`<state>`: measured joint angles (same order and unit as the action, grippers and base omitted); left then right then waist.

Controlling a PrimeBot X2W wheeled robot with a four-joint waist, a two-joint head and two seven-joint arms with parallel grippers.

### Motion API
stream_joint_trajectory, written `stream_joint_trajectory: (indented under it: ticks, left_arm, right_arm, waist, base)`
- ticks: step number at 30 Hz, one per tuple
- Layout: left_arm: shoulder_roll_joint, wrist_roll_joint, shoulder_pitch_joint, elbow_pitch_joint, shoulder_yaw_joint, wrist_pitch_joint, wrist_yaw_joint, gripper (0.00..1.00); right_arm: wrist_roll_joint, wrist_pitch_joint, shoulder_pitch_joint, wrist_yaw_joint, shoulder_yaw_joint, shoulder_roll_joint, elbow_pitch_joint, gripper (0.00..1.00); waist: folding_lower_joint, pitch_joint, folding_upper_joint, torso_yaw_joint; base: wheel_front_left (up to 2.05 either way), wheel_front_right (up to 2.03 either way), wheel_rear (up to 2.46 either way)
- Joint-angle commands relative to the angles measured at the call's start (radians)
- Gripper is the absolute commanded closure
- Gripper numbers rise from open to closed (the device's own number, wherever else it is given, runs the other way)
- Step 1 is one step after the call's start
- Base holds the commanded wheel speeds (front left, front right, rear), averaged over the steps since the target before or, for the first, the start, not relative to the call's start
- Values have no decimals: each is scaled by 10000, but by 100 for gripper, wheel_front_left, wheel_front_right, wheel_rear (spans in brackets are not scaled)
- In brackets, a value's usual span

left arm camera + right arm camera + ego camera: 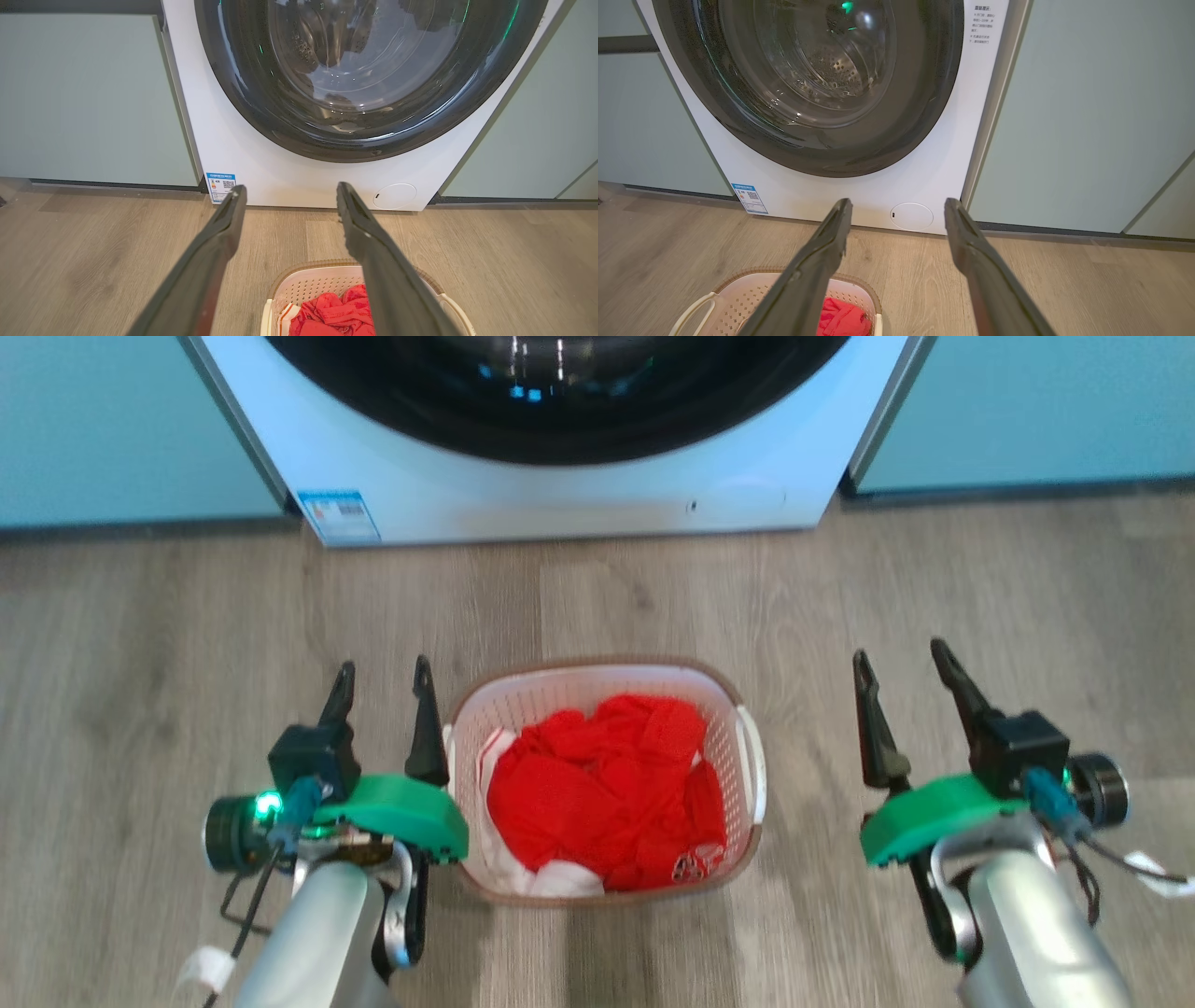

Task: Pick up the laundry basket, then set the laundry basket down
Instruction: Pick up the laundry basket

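The laundry basket [738, 775], white perforated plastic with a brown rim, stands on the wood floor in front of me, holding red clothes [607, 793]. My left gripper [386, 676] is open just left of the basket, its inner finger close to the left rim, apart from it as far as I can tell. Well off to the basket's right my right gripper [901, 658] is open too. The left wrist view has the basket [308, 284] low between and under the fingers; in the right wrist view the basket [733, 298] lies at the lower left.
A white front-loading washing machine [560, 476] with a dark round door stands straight ahead, pale green cabinet fronts [112, 429] on both sides. Wood-look floor [140, 644] spreads around the basket.
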<state>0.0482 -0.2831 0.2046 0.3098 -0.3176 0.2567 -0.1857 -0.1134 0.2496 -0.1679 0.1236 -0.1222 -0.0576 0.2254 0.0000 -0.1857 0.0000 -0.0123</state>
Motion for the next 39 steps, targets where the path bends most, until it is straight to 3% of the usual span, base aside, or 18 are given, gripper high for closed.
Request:
stream_joint_trajectory:
  ticks: [1, 8, 21, 25, 31, 39]
  left_arm:
    - [20, -36, 667, -71, 199, 51, -54, 0]
    - [20, -93, 1486, 706, 176, 51, 41, 0]
    - [120, 873, 3806, 4679, 564, 51, 966, 0]
    - [197, 993, 4497, 5795, 756, 51, 1052, 0]
    - [279, 1021, 5190, 6745, 1040, 51, 1188, 0]
    - [197, 936, 6084, 8914, 856, 32, 1939, 0]
  right_arm:
    - [109, 122, -736, 71, -261, -17, -154, 0]
    - [-380, 122, -1557, 71, -546, -4, 433, 0]
    - [-1462, 122, -3932, 71, -2205, 67, 3146, 0]
    - [-1993, 122, -4605, 71, -2727, 70, 4134, 0]
    - [-2358, 122, -5198, 71, -2977, 72, 4665, 0]
    - [-2890, 122, -5590, 71, -3641, 73, 5865, 0]
  waist:
    - [0, -914, 0, 33]
    - [0, -2344, 0, -81]
    - [0, -4923, 0, -756]
    - [0, -5380, 0, -775]
    - [0, -5801, 0, -752]
    - [0, -5964, 0, -712]
  base:
    - [0, 0, 0]
    - [0, 0, 0]
    - [0, 0, 0]
    - [0, 0, 0]
    - [0, 0, 0]
    - [0, 0, 0]
